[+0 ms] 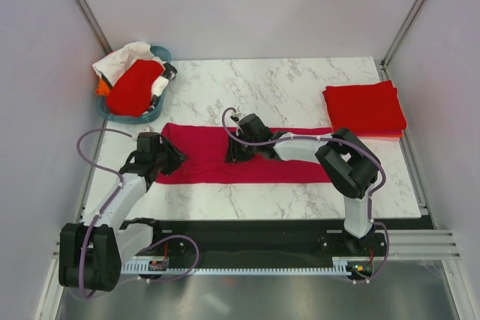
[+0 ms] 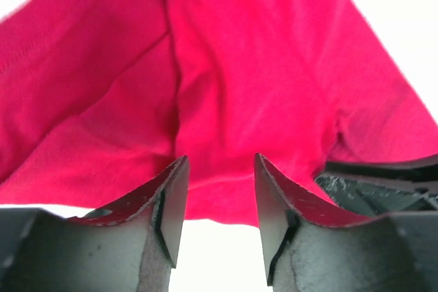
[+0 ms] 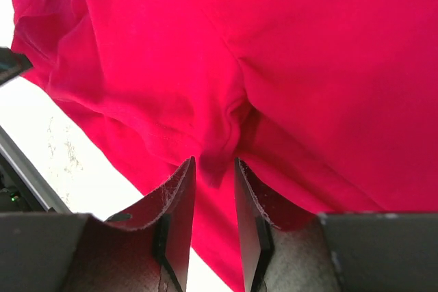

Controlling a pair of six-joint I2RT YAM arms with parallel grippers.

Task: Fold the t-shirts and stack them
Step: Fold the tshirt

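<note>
A crimson-pink t-shirt [image 1: 285, 161] lies folded into a long strip across the middle of the table. My left gripper [image 1: 174, 160] is at the strip's left end. In the left wrist view the left gripper [image 2: 219, 158] is open, and the shirt's [image 2: 260, 87] near edge lies below its gap. My right gripper [image 1: 234, 149] is on the middle of the strip. In the right wrist view the right gripper [image 3: 215, 161] stands narrow around a puckered ridge of the shirt [image 3: 308, 66]. A stack of folded red t-shirts [image 1: 364, 109] sits at the back right.
A teal basket [image 1: 142, 116] at the back left holds a red shirt [image 1: 133, 86] and a white cloth [image 1: 120, 59]. The marble table top [image 1: 247, 88] ends at a black rail along the near edge. Grey walls stand on both sides.
</note>
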